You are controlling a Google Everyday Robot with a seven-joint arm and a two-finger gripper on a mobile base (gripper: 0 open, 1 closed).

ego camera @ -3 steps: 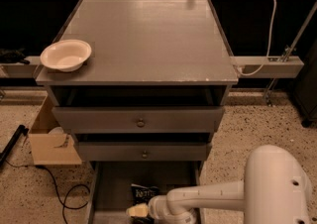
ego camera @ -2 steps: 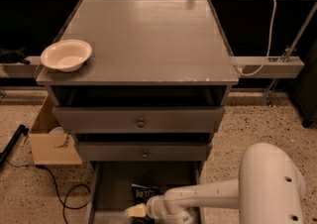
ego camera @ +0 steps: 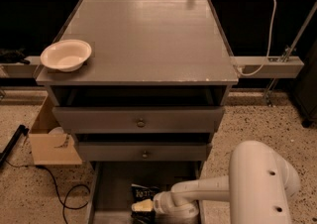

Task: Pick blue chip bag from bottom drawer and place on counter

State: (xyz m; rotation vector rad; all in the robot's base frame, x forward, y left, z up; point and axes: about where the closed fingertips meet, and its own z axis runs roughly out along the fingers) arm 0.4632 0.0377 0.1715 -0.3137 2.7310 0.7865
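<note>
The blue chip bag (ego camera: pixel 144 192) lies in the open bottom drawer (ego camera: pixel 113 188), dark with pale lettering, near the drawer's middle front. My gripper (ego camera: pixel 141 207) reaches in from the right on a white arm and sits right at the bag's near edge, touching or just over it. The counter (ego camera: pixel 148 34) is the flat grey top of the cabinet above.
A white bowl (ego camera: pixel 66 55) stands on the counter's front left corner. Two upper grey drawers with round knobs (ego camera: pixel 140 122) overhang the bottom drawer. A cardboard box (ego camera: pixel 49 136) and a black cable (ego camera: pixel 59 193) lie on the floor to the left.
The arm has shifted slightly to the left and lower in the drawer, closer over the bag. The bag has not visibly moved.
</note>
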